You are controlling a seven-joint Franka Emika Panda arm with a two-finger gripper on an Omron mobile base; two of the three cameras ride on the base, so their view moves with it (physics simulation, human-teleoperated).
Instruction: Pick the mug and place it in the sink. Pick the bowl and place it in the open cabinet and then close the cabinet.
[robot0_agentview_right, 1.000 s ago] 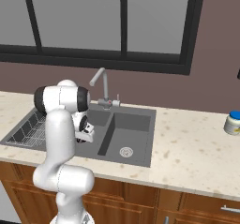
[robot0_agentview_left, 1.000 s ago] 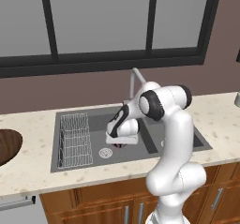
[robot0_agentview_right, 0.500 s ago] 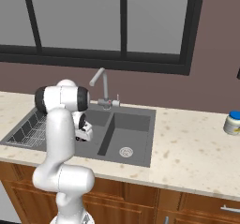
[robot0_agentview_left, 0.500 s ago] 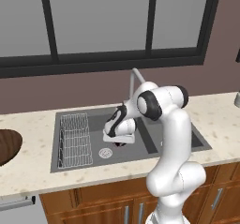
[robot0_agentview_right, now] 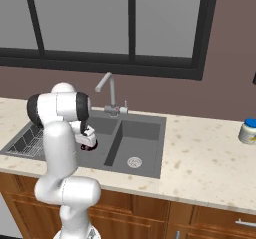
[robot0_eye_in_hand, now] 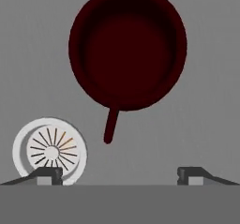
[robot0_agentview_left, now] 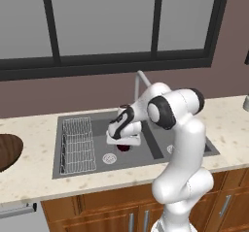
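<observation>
Since a second ago: gripper point(robot0_eye_in_hand: 120, 175) opened from pinched to spread wide, fingertips far apart at the bottom of the hand view, nothing between them. Arm otherwise barely shifted, wrist hanging low over the left basin.

Mug point(robot0_eye_in_hand: 127, 47) released and sitting upright on the floor of the sink point(robot0_agentview_left: 160, 151), mouth facing up at the hand camera, handle pointing down the picture toward the fingertips. Just beside it, the round steel drain point(robot0_eye_in_hand: 49, 151), apart from the mug. From the left base view, mug point(robot0_agentview_left: 123, 147) showing as a dark red patch under the wrist; from the right base view, the same patch point(robot0_agentview_right: 89, 146) beside the forearm.

First half of the task looks done. Next up, judging by the task: the bowl point(robot0_agentview_left: 7, 150), lying on the worktop point(robot0_agentview_left: 29, 177) well to the left of the sink, partly cut by the picture edge. Probably stiff, light enough, wood-grained and smooth; wide and shallow, so best pinched across the rim wall rather than spanned whole. Likely to tilt if gripped off to one side.

Around: wire rack point(robot0_agentview_left: 77, 145) in the left basin between mug and bowl, faucet point(robot0_agentview_right: 107, 90) behind the sink, a small jar point(robot0_agentview_right: 248, 131) far right on the worktop. Rack and basin edge worth clearing on the lift out.
</observation>
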